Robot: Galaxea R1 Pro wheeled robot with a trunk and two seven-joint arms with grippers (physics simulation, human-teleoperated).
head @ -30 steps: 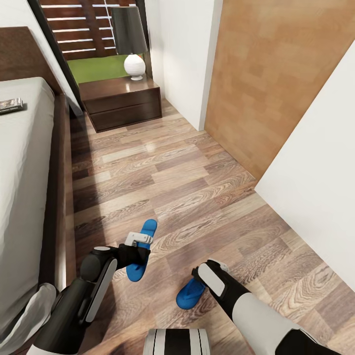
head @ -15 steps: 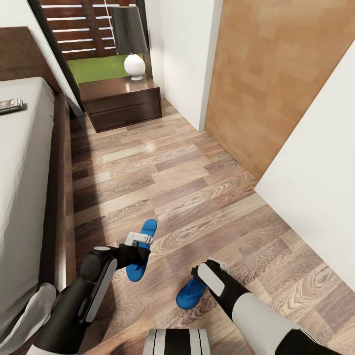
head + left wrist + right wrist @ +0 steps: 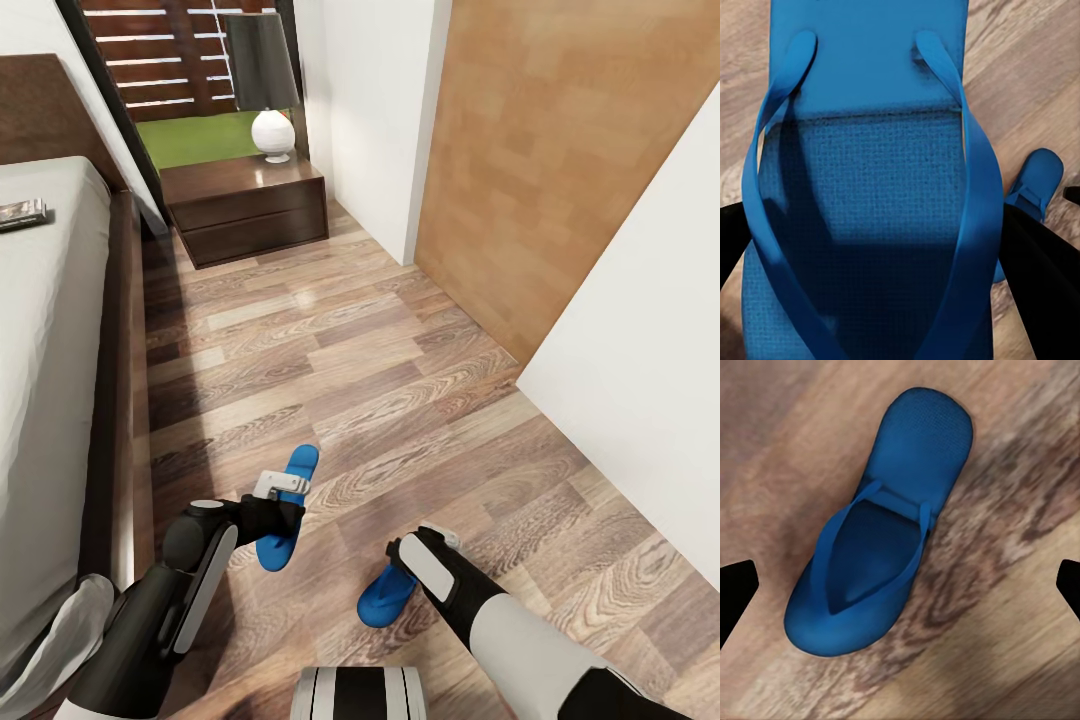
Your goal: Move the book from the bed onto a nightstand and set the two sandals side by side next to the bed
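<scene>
The right arm hides one end of the sandal beneath it. The book's cover lettering is too small to read; the picture's edge crops the bed.

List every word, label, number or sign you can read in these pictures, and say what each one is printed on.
Nothing can be read.
The book on the bed: its cover is too small and blurred to make out any lettering.
The two blue sandals, the nightstand and the lamp carry no visible print.
</scene>
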